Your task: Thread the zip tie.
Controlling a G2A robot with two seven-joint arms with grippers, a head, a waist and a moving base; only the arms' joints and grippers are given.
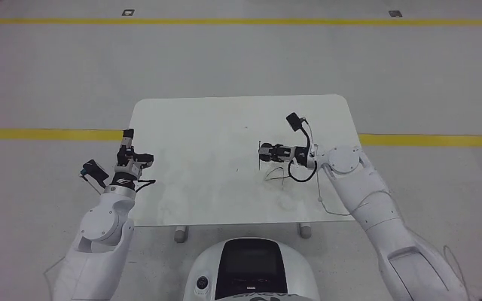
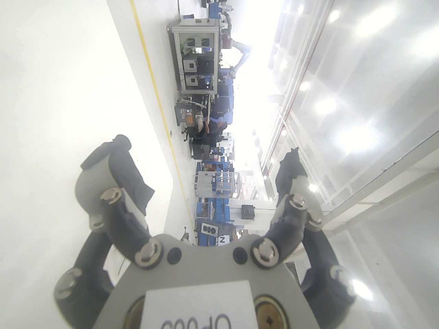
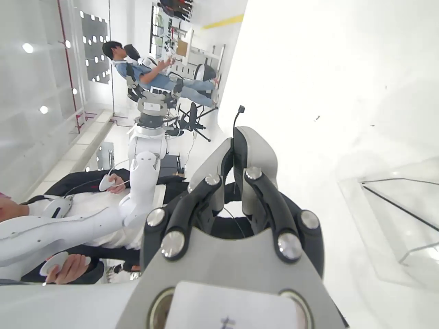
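Zip tie [image 3: 234, 123] duty sits with one arm, so start at the left edge of the bench [image 1: 211, 128]. There the left gripper [image 2: 205, 148] stands with its fingers spread wide and nothing between them, likely parked clear and ready to take a free end. Toward the right half of the bench, well in from its edges, the right gripper [image 3: 238, 140] has its fingers pressed together on the thin black strip. The tie's small head sticks out just past the fingertips, and the rest runs nearly straight between them and out the other side. Pinching it close to the head probably keeps that end stiff and steady, so that the tail can be fed through.
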